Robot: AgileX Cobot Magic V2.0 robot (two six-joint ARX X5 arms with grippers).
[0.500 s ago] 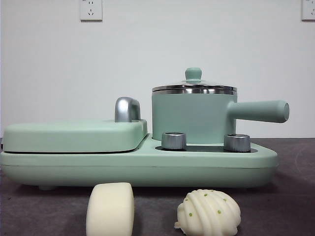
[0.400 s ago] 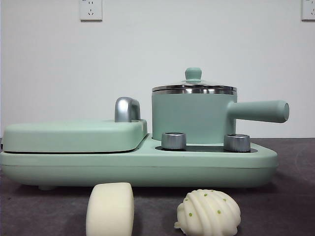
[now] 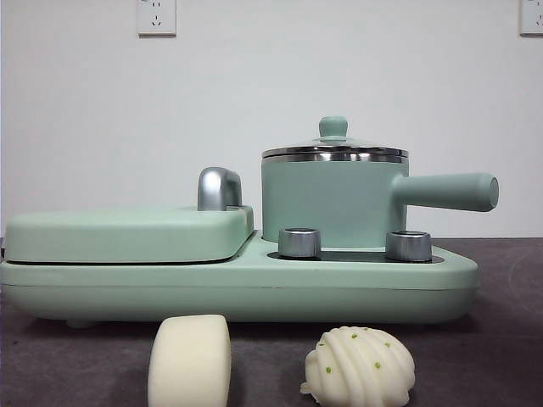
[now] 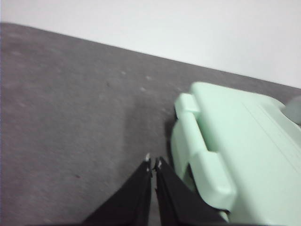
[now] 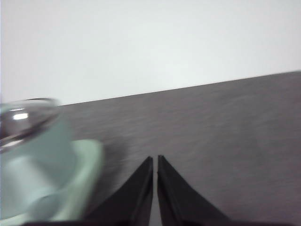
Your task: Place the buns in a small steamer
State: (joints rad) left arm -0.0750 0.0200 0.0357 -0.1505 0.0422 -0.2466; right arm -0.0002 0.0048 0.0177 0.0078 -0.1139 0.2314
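- Lid (image 3: 333, 151) covers the small steamer (image 3: 331, 199), so my judgement is that it wants lifting straight up by its green knob (image 3: 333, 127) before either bun goes in.
- Smooth bun (image 3: 190, 360) and ridged bun (image 3: 361, 366) lie on the near table (image 3: 492, 356), in front of the cooker base (image 3: 237, 284).
- Left gripper (image 4: 153, 162) and right gripper (image 5: 154, 160) both have jaws pressed together, empty, well apart from the buns.

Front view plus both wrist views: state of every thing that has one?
Mint-green round steamer pot: glass lid on, closed.
Flat mint-green griddle cover: down, closed.
Smooth cream cylinder bun: on the table, outside the pot.
Ridged shell-shaped bun with green specks: on the table, outside the pot.
Left claw: shut, empty.
Right claw: shut, empty.
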